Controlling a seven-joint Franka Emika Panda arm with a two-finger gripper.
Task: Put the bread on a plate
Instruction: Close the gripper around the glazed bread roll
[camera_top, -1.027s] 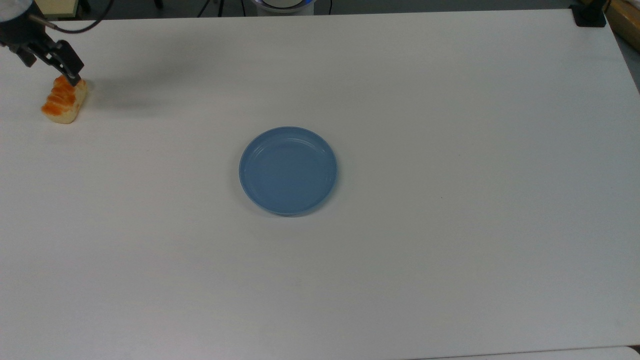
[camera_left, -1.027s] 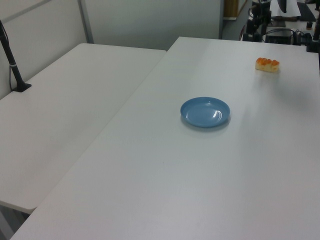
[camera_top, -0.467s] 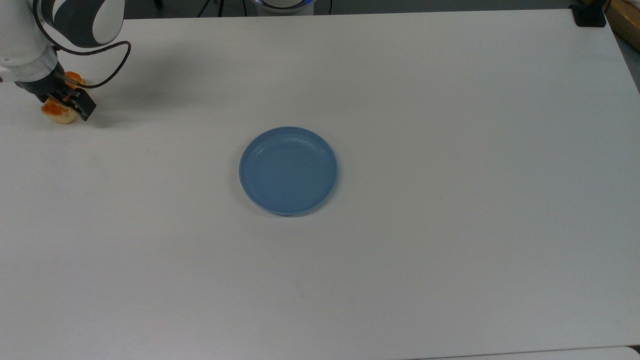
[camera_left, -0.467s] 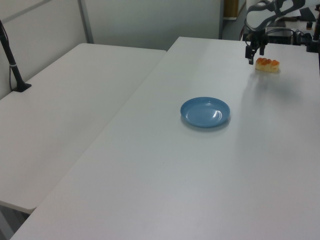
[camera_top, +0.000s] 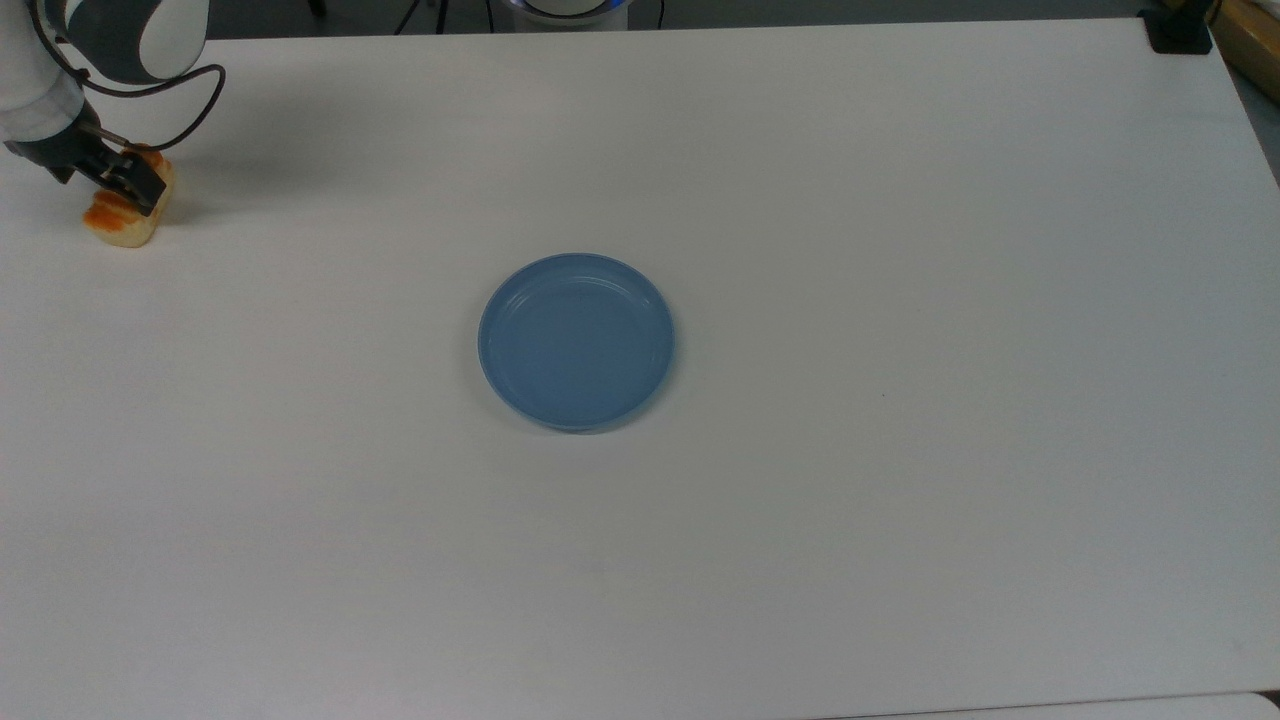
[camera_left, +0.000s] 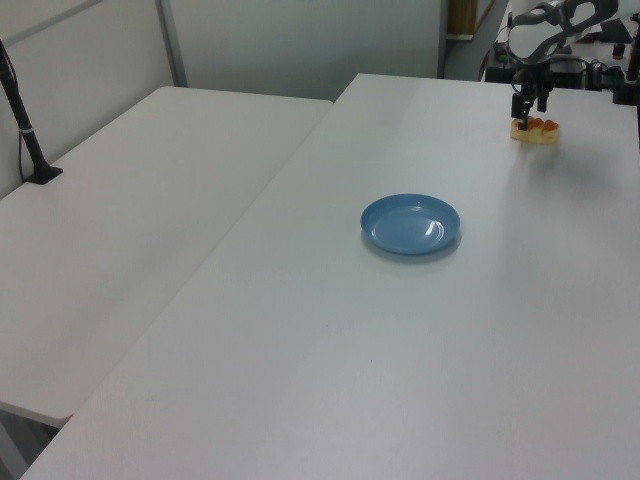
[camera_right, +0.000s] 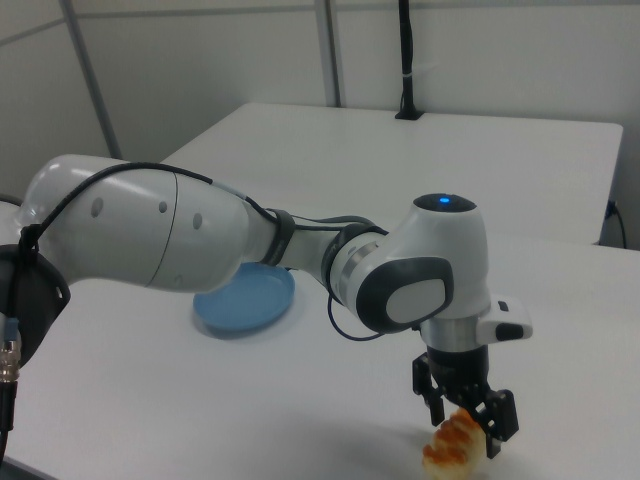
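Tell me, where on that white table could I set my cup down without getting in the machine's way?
Nearly anywhere. The table is bare all around the plate: the whole of the top view's right half and its lower edge hold nothing. Keep away from the top view's upper left corner, where the gripper straddles the bread, and from the strip between that corner and the plate.

1. The light is rather dim, even and diffuse across all three views, and the white table (camera_top: 900, 250) reads pale grey-white without blown-out patches.
2. In the top view, a soft, blurred shadow of the arm (camera_top: 120, 30) spreads over the tabletop toward the top view's right.
3. The plate (camera_left: 410, 222) carries a small white glint in the left view; a thin dark shadow hugs its near edge.
4. The top view looks slightly soft and grainy.
5. In the right view, the arm's white shell shows gentle highlights.
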